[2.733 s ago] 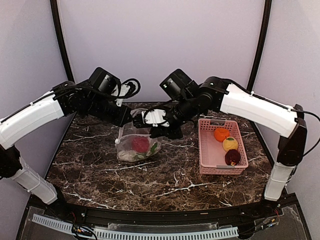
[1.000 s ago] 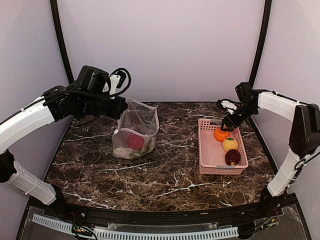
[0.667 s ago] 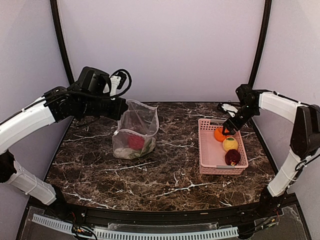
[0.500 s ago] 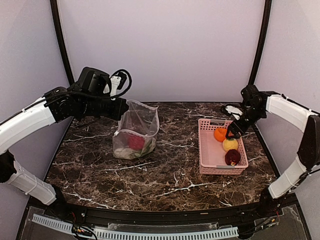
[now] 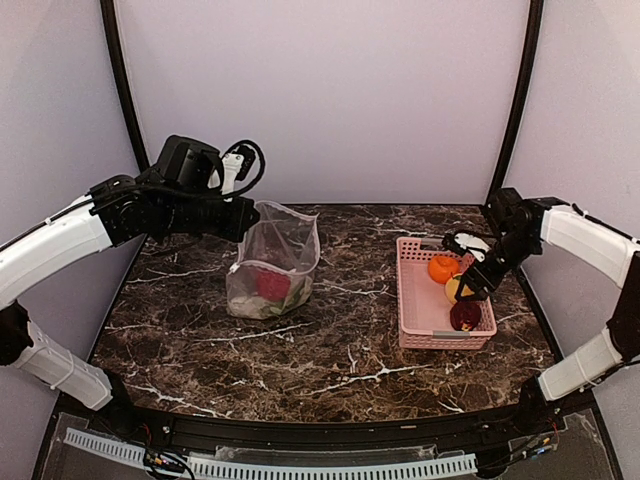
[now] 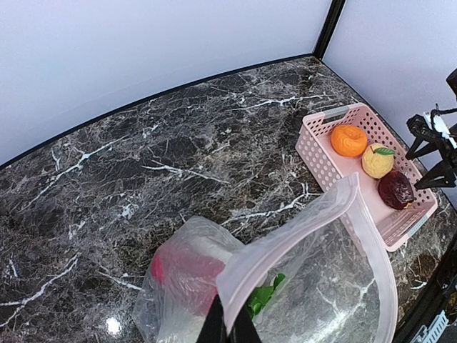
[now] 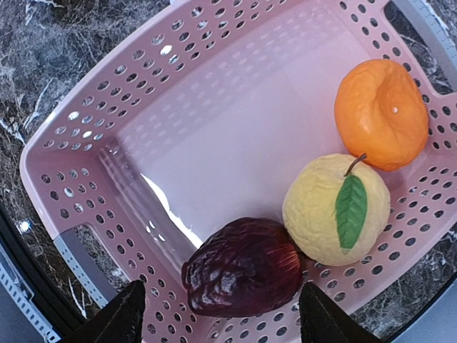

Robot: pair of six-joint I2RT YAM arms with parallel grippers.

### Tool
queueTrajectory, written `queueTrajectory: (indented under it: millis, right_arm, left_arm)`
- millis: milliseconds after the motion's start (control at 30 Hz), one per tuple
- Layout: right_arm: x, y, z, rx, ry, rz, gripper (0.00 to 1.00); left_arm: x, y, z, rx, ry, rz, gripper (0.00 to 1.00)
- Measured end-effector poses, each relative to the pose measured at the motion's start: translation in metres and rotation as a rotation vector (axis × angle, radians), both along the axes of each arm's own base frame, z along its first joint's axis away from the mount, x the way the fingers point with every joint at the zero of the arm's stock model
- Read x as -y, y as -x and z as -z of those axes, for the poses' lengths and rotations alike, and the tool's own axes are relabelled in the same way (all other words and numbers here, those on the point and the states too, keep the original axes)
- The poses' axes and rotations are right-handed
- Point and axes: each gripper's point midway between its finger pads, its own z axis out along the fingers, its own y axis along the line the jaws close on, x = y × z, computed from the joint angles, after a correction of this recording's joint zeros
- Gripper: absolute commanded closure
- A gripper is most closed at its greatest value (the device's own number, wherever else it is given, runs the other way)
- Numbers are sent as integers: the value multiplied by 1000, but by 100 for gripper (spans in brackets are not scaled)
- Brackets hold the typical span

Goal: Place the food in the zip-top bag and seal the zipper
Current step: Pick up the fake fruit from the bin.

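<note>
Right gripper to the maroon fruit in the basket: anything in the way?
Nothing visible. The open right gripper hangs directly above the maroon fruit, with a finger on either side. The yellow fruit touches it on one side, and the pink basket wall is close on the other.

Open counter (image 5: 350,335) separates zip-top bag (image 5: 275,255) and pink basket (image 5: 418,312). Three toy fruits (image 7: 335,218) line the basket's right wall, leaving its left bare.

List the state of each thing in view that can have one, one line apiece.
clear crinkly zip-top bag: mouth open, standing, red food inside.
whitish-pink zipper strip: unsealed.
pink plastic lattice basket: upright, holding orange toy fruit, yellow toy fruit, dark maroon toy fruit.
left gripper: shut on the bag's rim.
right gripper: open, above the maroon fruit.
</note>
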Motion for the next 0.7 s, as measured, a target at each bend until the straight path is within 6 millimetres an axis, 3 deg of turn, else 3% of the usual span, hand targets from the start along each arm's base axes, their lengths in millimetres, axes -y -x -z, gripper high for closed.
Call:
queueTrajectory:
  millis: [300, 700]
  right_arm:
    - [-3, 21, 29, -78, 29, 10, 29]
    - [6, 4, 48, -38, 96, 36, 27]
  left_arm:
    - [1, 0, 1, -1, 4, 5, 99]
    - [4, -2, 6, -3, 0, 5, 99]
